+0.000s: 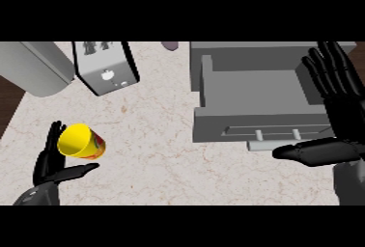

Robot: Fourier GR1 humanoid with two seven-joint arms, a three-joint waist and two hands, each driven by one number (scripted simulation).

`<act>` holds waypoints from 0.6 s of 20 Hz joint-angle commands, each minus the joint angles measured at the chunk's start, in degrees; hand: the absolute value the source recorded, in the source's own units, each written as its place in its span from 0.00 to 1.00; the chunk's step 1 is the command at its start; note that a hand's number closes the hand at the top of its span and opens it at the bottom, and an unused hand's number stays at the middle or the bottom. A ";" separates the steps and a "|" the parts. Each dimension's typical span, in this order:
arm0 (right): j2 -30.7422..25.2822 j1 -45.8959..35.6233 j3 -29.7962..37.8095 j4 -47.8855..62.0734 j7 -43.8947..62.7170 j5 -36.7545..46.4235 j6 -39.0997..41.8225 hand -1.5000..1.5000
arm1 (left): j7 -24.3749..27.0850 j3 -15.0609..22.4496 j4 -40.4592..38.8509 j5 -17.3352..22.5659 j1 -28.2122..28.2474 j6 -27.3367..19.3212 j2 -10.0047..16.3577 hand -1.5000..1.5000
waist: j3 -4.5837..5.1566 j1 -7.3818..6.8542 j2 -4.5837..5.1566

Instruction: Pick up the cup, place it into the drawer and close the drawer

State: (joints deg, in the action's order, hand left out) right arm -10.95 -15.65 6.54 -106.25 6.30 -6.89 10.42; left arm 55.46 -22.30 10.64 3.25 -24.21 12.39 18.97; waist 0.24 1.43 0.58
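Yellow cup [80,141] at the left hand [51,164], open drawer [242,120] to the right.

The cup stands upright at the lower left of the pale marbled worktop [157,149], its mouth turned up toward the view. Its side carries a red-and-orange print that cannot be read as words. It sits between the left hand's straight, upright fingers [53,137] and its outstretched thumb, so that hand is open rather than curled round it. The grey drawer stands pulled out, well apart from the cup, with a bar handle [278,132] on its front. The right hand [342,125] is open at the right edge, fingers straight, beside the drawer. A silver toaster [107,67] with a small white mark on its face stands at the top left.
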 commanded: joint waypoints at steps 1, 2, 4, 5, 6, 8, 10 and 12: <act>2.43 -0.79 -3.91 -2.96 2.85 3.36 -2.93 0.00 | 4.85 0.56 -1.51 -1.01 0.70 3.10 0.45 0.00 | 0.10 0.24 0.11; 1.10 -1.04 -2.10 0.30 0.36 2.69 -1.37 0.00 | 3.68 -0.27 -1.46 -0.12 -1.10 2.91 0.67 0.00 | 0.03 -0.02 0.08; 0.71 0.60 -1.00 -0.12 -0.64 0.93 -0.13 0.00 | 4.58 -0.04 -1.26 -0.43 -0.70 4.37 1.29 0.00 | 0.06 0.31 0.14; 0.05 -1.52 -0.49 -0.15 0.85 0.91 -0.58 0.00 | 4.92 0.50 -1.48 -0.85 -0.49 4.78 -0.43 0.00 | 0.09 0.34 0.18; -0.95 -0.33 1.04 0.27 -0.29 -1.19 1.26 0.00 | 3.27 0.32 -1.76 -0.75 -1.51 5.28 0.81 0.00 | 0.09 0.62 0.24; -1.03 -0.17 0.75 -1.49 2.13 -0.90 0.52 0.00 | 1.09 0.33 -1.76 -0.33 -3.45 6.52 -0.96 0.00 | 0.04 0.54 0.04; -1.48 -2.30 1.76 0.69 2.13 -1.16 0.23 0.00 | 5.45 0.84 -1.02 -0.60 -0.64 9.34 -2.90 0.00 | 0.11 0.27 0.23; 2.03 -1.51 -2.28 0.07 0.60 2.52 -2.12 0.00 | 2.22 0.32 -0.63 0.31 -3.58 12.67 -1.64 1.00 | 0.10 0.15 0.23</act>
State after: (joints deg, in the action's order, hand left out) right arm -10.39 -16.39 5.97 -106.67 7.29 -6.17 9.60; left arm 54.73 -21.84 9.86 3.01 -26.58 16.93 17.88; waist 0.31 1.74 0.72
